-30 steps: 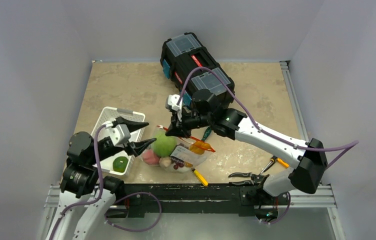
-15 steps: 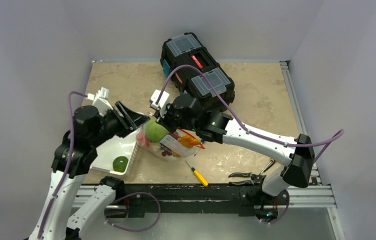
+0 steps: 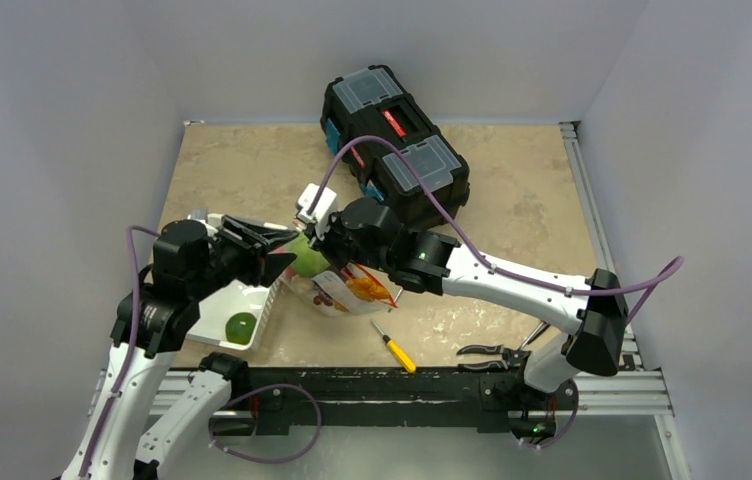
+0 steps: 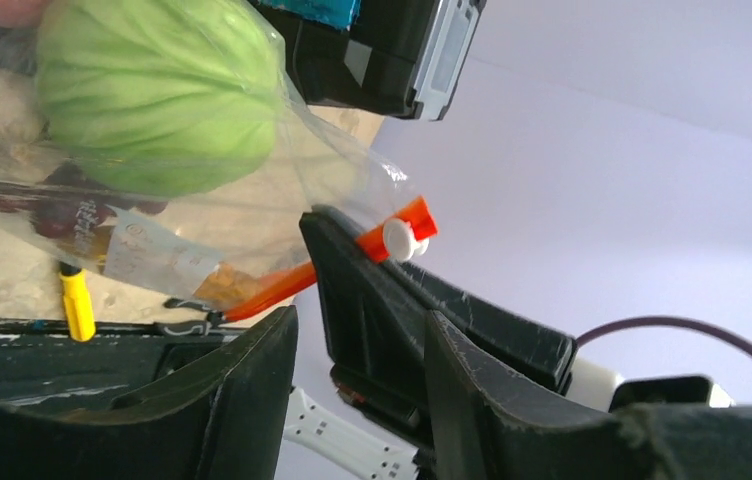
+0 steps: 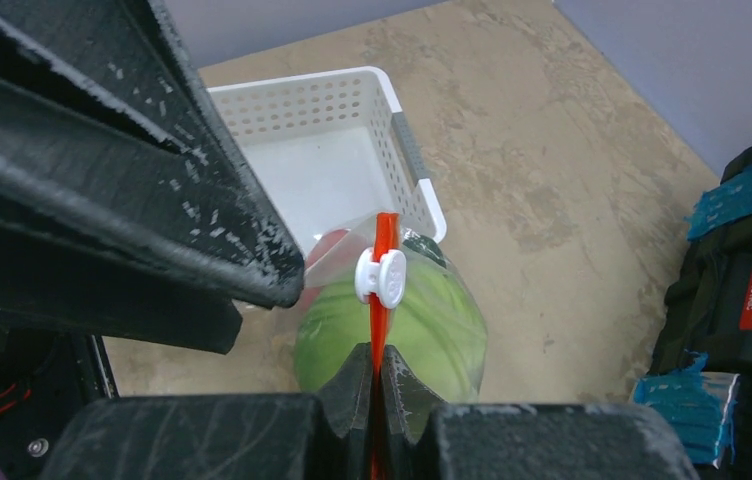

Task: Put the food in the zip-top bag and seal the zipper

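right pincer [image 5: 377, 362] is found pressed together on the zipper [image 5: 383, 235], low centre of the right wrist view, just under the white tab [image 5: 380, 277]. the zip-top bag [image 3: 347, 290] is held left of centre in the top view, beside the white basket [image 5: 302, 100], with the cabbage [image 3: 304, 258] inside at its mouth. left pincer [image 3: 274, 250] is spread, nothing gripped, close to the tab. one green round fruit [image 3: 241, 328] is noted in the basket.

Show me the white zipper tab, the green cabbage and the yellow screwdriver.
white zipper tab [image 5: 380, 277], right wrist view, centre of its round disc.
green cabbage [image 4: 157, 95], left wrist view, middle of its ribbed surface.
yellow screwdriver [image 3: 401, 356], top external view, on its handle.
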